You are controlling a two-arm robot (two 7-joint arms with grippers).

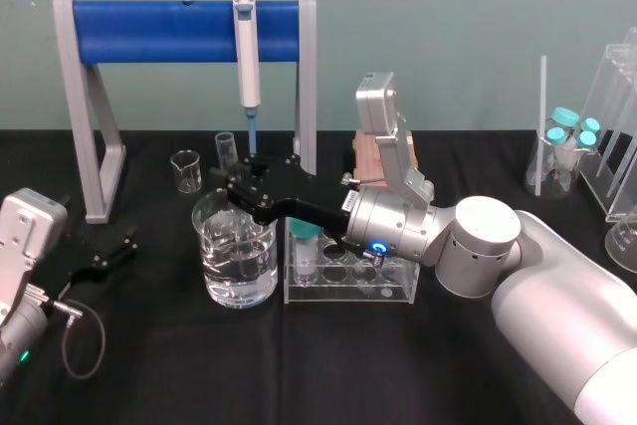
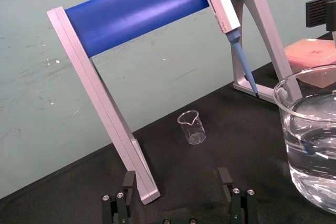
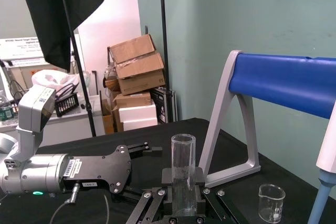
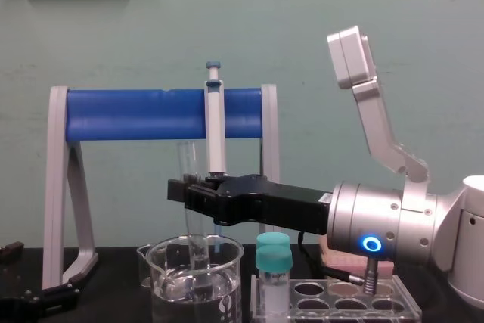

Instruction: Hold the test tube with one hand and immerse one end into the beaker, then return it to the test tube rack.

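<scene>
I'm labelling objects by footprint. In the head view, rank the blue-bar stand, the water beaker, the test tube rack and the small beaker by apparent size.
1. blue-bar stand.
2 and 3. beaker and test tube rack, too alike to rank: beaker taller, rack wider.
4. small beaker, though it stands farther back.

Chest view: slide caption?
Right hand holds the test tube upright, lower end inside the beaker, beside the test tube rack.
</scene>
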